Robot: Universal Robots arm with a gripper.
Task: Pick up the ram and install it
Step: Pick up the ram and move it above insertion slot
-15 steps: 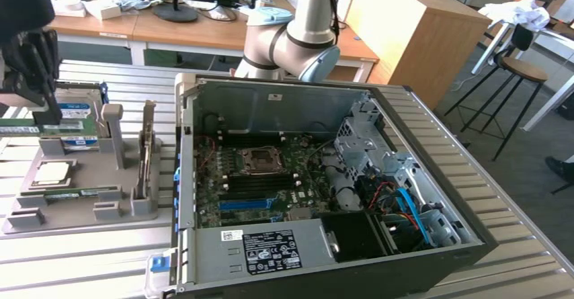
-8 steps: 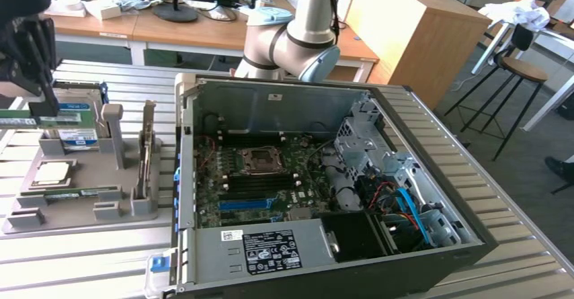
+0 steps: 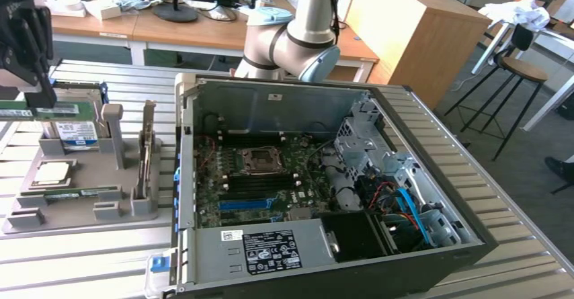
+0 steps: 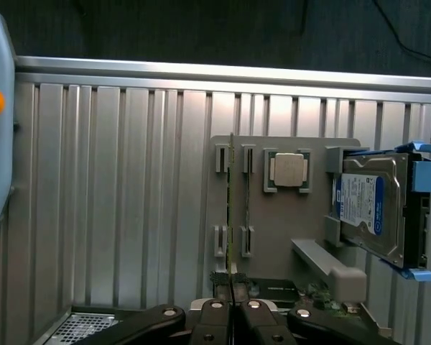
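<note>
Gripping the ram [image 4: 231,201] edge-on, gripper [image 4: 232,310] closed almost fully on its middle.
Held above the grey parts tray [image 4: 273,223] beneath the gripper, CPU [image 4: 287,170] and hard drive [image 4: 370,208] lying off to one side, open computer case [image 3: 260,107] well apart.

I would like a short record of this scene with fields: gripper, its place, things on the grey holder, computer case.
gripper: black gripper, shut on the long, thin green ram stick
place: above the grey plastic holder, at the exterior view's left
on holder: square silver processor; metal hard drive with blue label
case: open black computer case; the ram stick is not yet in it
</note>
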